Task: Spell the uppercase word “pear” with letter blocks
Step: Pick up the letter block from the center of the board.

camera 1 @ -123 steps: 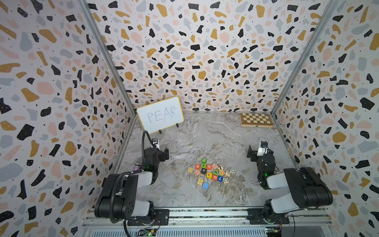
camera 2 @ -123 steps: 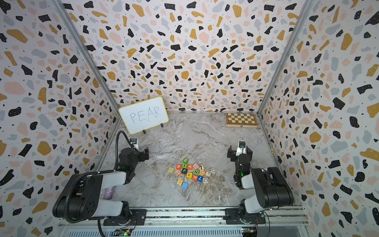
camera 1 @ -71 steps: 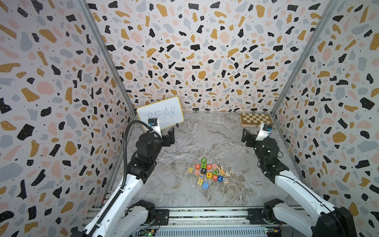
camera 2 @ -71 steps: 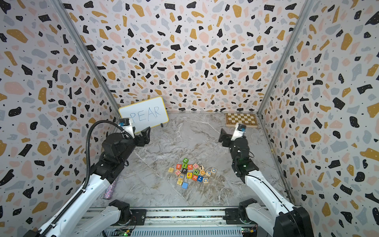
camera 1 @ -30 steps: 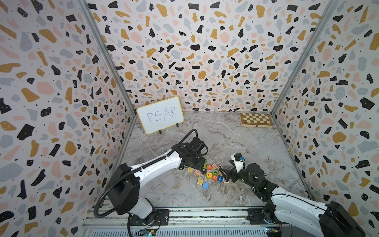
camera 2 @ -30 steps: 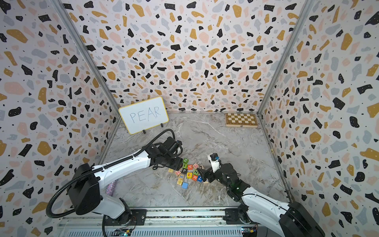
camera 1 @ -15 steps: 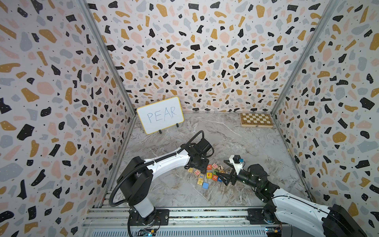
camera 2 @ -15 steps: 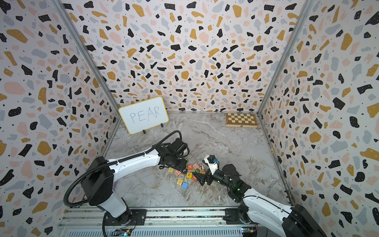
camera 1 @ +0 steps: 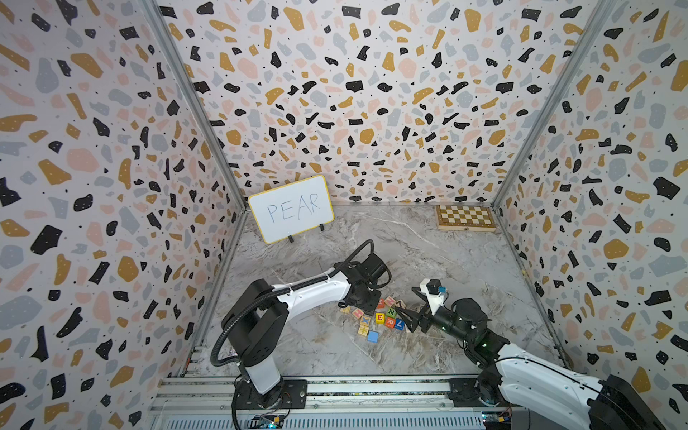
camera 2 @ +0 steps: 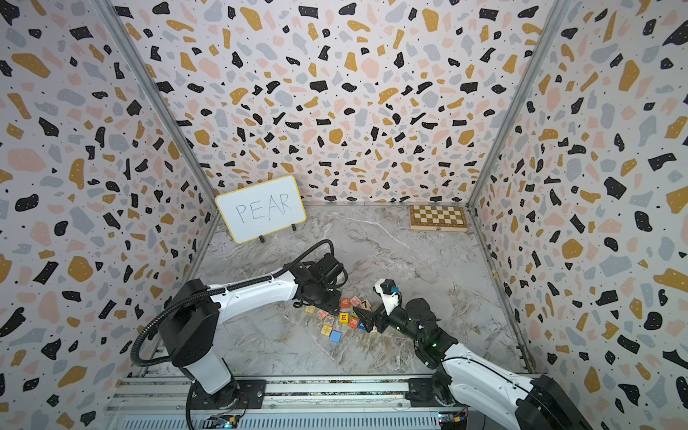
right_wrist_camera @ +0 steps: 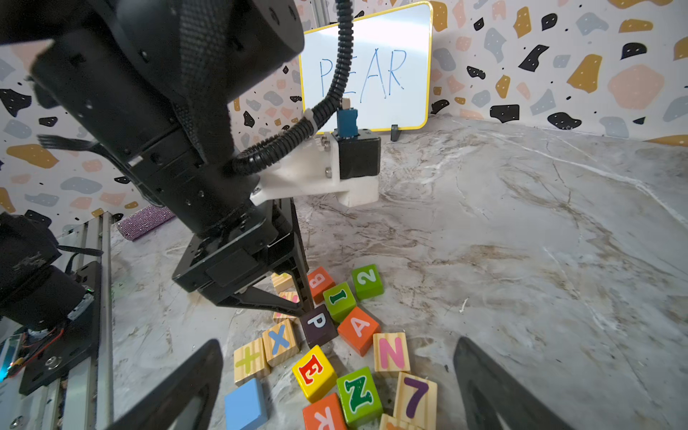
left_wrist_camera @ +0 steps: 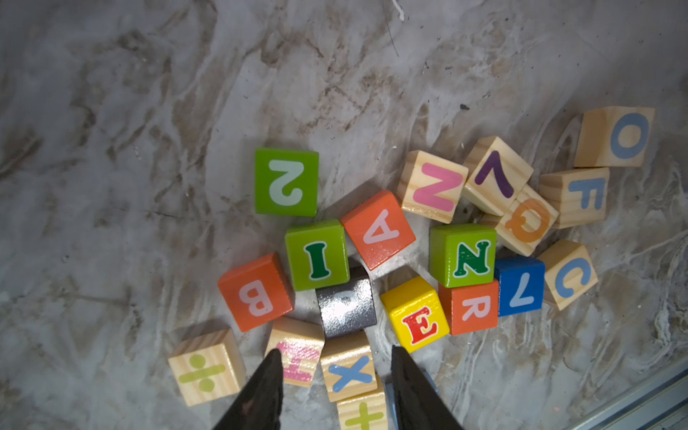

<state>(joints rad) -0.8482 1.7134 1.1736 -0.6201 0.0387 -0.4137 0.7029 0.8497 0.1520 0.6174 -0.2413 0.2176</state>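
the left gripper [camera 1: 368,306], low mid-frame in a top view, stands narrow by the small black wooden p block [right_wrist_camera: 318,327]. the right gripper [right_wrist_camera: 337,344] stands wide.

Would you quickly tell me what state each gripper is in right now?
Left gripper: jaws partly open, holding nothing.
Right gripper: wide open, empty.
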